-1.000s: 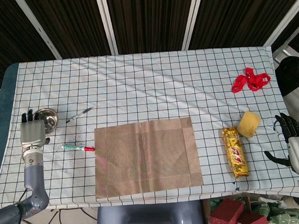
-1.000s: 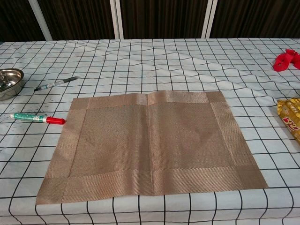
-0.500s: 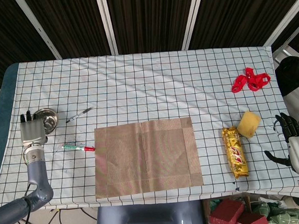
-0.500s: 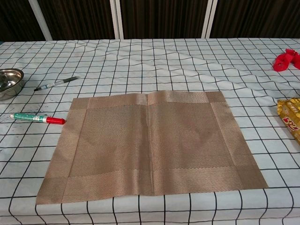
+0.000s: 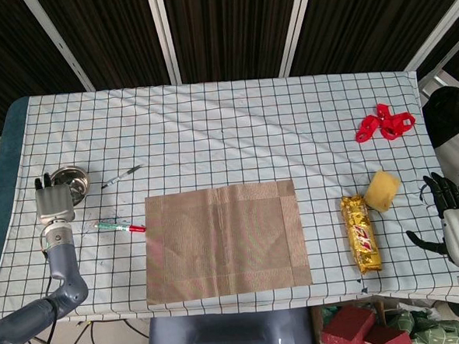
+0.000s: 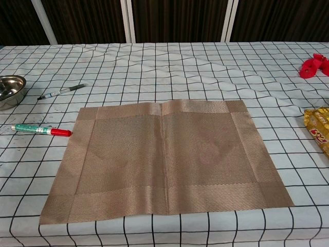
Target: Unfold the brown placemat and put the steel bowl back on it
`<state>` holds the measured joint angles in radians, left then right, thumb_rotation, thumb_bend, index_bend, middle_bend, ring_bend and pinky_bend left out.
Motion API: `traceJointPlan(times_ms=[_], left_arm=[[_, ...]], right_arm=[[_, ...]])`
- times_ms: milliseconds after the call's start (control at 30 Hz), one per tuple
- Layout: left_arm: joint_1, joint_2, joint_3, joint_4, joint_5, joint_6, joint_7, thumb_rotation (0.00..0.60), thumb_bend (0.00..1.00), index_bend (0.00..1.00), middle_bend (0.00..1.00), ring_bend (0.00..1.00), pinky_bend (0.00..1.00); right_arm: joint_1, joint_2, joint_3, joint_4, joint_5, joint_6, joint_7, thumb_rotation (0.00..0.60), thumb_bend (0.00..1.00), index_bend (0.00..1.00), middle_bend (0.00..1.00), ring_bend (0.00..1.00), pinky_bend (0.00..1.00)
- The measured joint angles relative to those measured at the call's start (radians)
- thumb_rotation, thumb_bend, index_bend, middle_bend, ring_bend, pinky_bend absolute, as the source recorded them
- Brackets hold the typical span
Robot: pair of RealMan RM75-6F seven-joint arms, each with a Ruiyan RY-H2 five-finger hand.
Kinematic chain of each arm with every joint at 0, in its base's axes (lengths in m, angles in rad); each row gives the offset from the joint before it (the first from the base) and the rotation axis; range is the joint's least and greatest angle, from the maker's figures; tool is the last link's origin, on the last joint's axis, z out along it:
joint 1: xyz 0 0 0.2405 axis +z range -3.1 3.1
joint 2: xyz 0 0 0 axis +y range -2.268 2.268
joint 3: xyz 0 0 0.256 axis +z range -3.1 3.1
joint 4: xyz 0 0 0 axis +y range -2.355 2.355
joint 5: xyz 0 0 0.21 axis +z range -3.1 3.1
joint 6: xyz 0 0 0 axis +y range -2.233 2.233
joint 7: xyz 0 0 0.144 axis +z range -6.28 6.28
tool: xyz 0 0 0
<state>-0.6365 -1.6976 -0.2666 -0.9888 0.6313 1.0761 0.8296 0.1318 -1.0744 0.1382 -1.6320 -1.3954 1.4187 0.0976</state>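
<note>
Lying flat and unfolded at frame centre, the brown placemat (image 5: 226, 241) is awaiting the steel bowl (image 5: 73, 184); the left hand (image 5: 54, 204), empty with fingers apart, is hovering beside it, while the right hand (image 5: 455, 222) is idling, fingers spread, lower right.

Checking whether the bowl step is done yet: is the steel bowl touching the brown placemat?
Apart. The chest view shows the steel bowl at the far left on the checked cloth, with cloth and a marker between it and the brown placemat.

Brown placemat (image 5: 225, 241): woven, rectangular, lighter border band, fully unfolded, flat on checked cloth at near-centre edge of table; faint vertical crease down middle. Steel bowl (image 5: 73, 182): small, shiny, round, upright, off mat, well apart to mat's far left, near table's left edge.
</note>
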Motion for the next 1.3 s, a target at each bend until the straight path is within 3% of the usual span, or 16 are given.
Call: traceJointPlan(times_ms=[333, 733, 1033, 1300], left_arm=[[-0.001, -0.017, 0.006, 0.029, 0.018, -0.011, -0.003, 0.600, 0.46, 0.65, 0.25, 0.04, 0.09], [0.008, -0.007, 0.006, 0.004, 0.069, 0.017, -0.041, 0.600, 0.50, 0.67, 0.27, 0.05, 0.10], [0.019, 0.064, 0.010, -0.161, 0.222, 0.118, -0.116, 0.600, 0.50, 0.67, 0.28, 0.05, 0.10], [0.016, 0.132, 0.033, -0.408, 0.372, 0.189, -0.133, 0.600, 0.50, 0.67, 0.27, 0.05, 0.10]], right_arm=[[0.000, 0.001, 0.000, -0.001, 0.000, -0.001, 0.002, 0.600, 0.13, 0.00, 0.00, 0.00, 0.17], [0.001, 0.001, 0.000, 0.000, -0.001, -0.002, 0.005, 0.600, 0.13, 0.00, 0.00, 0.00, 0.17], [0.001, 0.002, 0.000, -0.001, -0.001, -0.003, 0.008, 0.600, 0.13, 0.00, 0.00, 0.00, 0.17], [0.001, 0.001, 0.000, -0.001, -0.001, -0.002, 0.005, 0.600, 0.13, 0.00, 0.00, 0.00, 0.17]])
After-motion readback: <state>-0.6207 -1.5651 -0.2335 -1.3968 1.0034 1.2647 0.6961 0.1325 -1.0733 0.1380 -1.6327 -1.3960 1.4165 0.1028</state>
